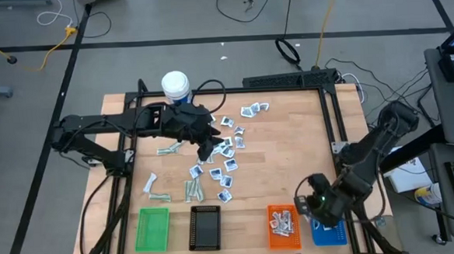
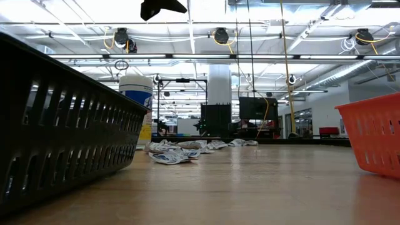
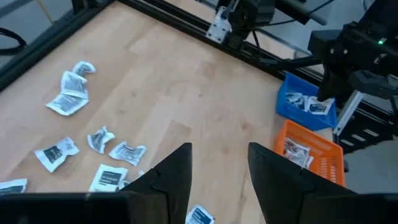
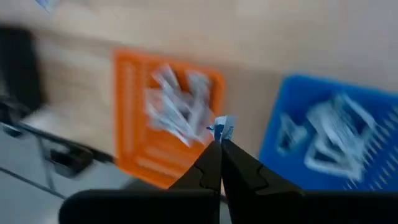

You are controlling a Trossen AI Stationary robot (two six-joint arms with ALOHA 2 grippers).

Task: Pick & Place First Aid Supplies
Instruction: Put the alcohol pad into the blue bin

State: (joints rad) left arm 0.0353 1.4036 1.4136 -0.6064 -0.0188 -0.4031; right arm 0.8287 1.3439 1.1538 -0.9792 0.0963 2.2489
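A: Where are the first aid packets lying?

B: Most of the square white-and-blue sachets (image 1: 227,152) are lying scattered across the middle of the wooden table (image 1: 283,159), with pale wrapped strips (image 1: 192,191) lying nearer the trays. More packets are sitting inside the orange tray (image 1: 283,224) and the blue tray (image 1: 327,231).

A: Is either gripper holding one?

B: The right gripper (image 4: 219,142) is pinching a small white-and-blue sachet (image 4: 222,129) between closed fingertips, hanging above the gap between the orange tray and the blue one.

A: And the left?

B: The left gripper (image 1: 205,154) is hovering over the scattered pile with its fingers (image 3: 177,171) parted and nothing showing between them.

A: What else is standing on the table?

B: A tall white bottle (image 1: 176,86) is standing behind the left arm, and a green tray (image 1: 152,229) and a black tray (image 1: 206,227) are sitting side by side along the front edge.
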